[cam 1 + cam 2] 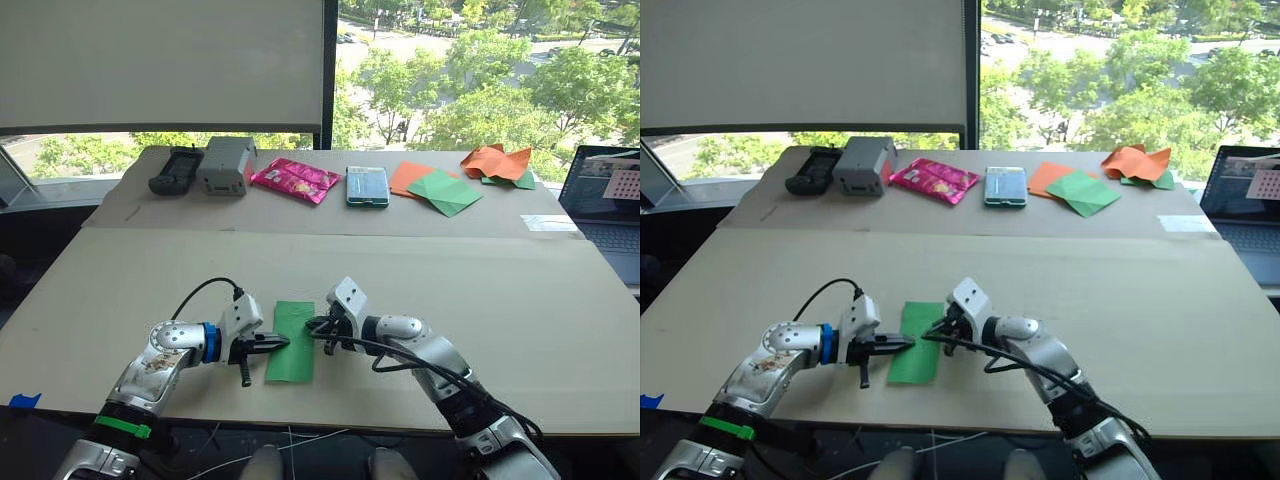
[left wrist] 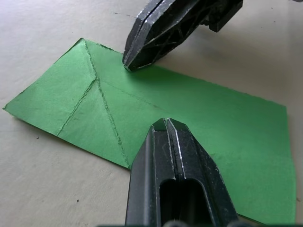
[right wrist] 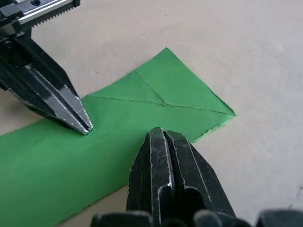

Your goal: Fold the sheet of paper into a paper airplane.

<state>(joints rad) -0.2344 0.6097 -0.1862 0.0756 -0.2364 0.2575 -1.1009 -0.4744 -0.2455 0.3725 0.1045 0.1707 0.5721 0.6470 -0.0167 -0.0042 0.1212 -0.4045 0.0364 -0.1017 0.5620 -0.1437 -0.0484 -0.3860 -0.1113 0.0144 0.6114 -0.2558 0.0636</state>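
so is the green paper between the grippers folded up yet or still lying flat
Folded in half lengthwise. The sheet of paper is a narrow strip on the table, showing only crease lines near one end, no raised flaps.

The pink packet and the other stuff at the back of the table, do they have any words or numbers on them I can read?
No text here can be read.
Pink packet: it has printing on it, too small and blurred to read.
Phone-like device: its face has marks, not legible.
Laptop: its screen shows a pink dotted patch, no readable words.
Grey box and black device: no label visible.
Sheet of paper: only crease lines, no writing.
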